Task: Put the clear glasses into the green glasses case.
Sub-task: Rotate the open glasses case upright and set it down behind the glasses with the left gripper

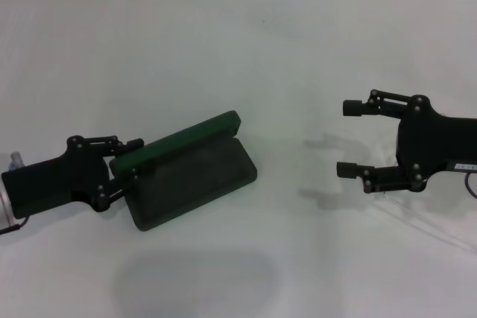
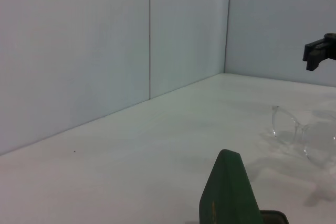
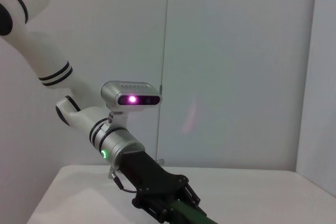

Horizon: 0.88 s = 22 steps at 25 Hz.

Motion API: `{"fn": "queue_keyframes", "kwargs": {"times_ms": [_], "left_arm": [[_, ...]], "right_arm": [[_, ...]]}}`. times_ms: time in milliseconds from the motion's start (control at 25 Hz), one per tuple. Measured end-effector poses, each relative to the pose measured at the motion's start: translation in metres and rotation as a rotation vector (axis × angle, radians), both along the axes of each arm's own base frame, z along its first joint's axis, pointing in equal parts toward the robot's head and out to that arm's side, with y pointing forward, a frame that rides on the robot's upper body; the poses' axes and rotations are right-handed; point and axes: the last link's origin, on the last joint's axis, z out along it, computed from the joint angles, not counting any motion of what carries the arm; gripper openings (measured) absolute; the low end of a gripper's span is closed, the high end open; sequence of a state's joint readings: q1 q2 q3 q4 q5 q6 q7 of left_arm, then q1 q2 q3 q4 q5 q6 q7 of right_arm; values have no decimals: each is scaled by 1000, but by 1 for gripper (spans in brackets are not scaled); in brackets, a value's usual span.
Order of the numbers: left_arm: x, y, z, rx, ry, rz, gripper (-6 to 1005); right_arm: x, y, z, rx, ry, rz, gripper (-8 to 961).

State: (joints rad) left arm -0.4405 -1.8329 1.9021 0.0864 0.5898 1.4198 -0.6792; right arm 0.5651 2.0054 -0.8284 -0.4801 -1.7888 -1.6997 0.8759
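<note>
The green glasses case [image 1: 190, 180] lies open on the white table, left of centre, with its lid [image 1: 179, 138] tilted up toward the back. My left gripper [image 1: 125, 165] is shut on the case's left end. The lid's edge [image 2: 228, 192] shows close up in the left wrist view. The clear glasses [image 1: 322, 196] lie on the table right of the case and are faint against the white surface. They show more plainly in the left wrist view [image 2: 294, 129]. My right gripper [image 1: 348, 139] hovers open above the glasses, holding nothing.
The white table [image 1: 238, 42] is bounded by pale wall panels at the back [image 2: 105, 51]. In the right wrist view the left arm [image 3: 105, 135] and its wrist camera [image 3: 131, 98] reach down to the case [image 3: 195, 216].
</note>
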Motion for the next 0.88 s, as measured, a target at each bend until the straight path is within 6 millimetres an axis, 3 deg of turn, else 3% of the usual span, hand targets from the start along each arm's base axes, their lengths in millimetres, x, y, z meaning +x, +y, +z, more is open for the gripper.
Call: {"fn": "queue_keyframes", "kwargs": {"times_ms": [480,880], "left_arm": [[9,7,-3,21,3,-55,237],[31,31,-4,89,-1,-146,210]], "right_arm": [[1,0,1,5,-2,1,870],[5,-2,1,14,0,-14,870]]}}
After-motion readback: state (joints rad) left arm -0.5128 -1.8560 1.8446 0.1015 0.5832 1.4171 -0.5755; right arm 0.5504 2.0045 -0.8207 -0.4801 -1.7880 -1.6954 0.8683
